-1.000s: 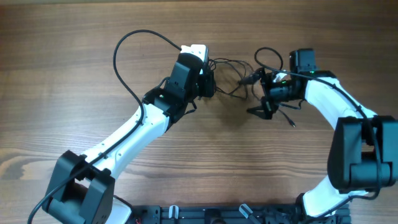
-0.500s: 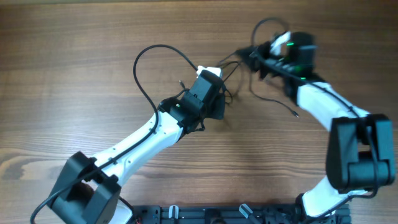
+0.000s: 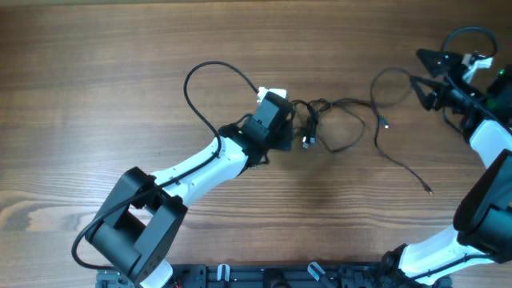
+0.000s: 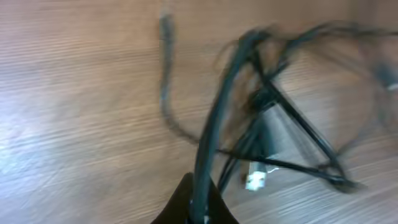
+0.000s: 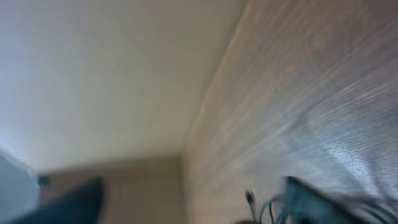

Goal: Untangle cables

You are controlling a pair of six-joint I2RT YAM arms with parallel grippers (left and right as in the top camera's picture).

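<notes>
Left gripper [image 4: 198, 210]: fingers together, clamped on the cables [image 4: 261, 99]. A thick-looking black strand runs straight up out of the pinch in the left wrist view. Just past the fingers the strands cross in a loose knot, and a plug [image 4: 255, 180] with a bright metal tip lies on the wood below it.

Overhead, the cables [image 3: 310, 120] are thin, black and round. They bunch beside the left gripper near table centre, then fan right in open loops. One loop reaches the right gripper [image 3: 418, 68]. One strand trails down-right and ends free on the wood.

Right gripper is at the far right edge. Its fingers are apart: the overhead view shows them spread, though the right wrist view is blurred.

The table [image 3: 120, 80] is brown wood grain, matte and flat. The right wrist view also catches a plain pale wall [image 5: 93, 74] beyond the table edge.
</notes>
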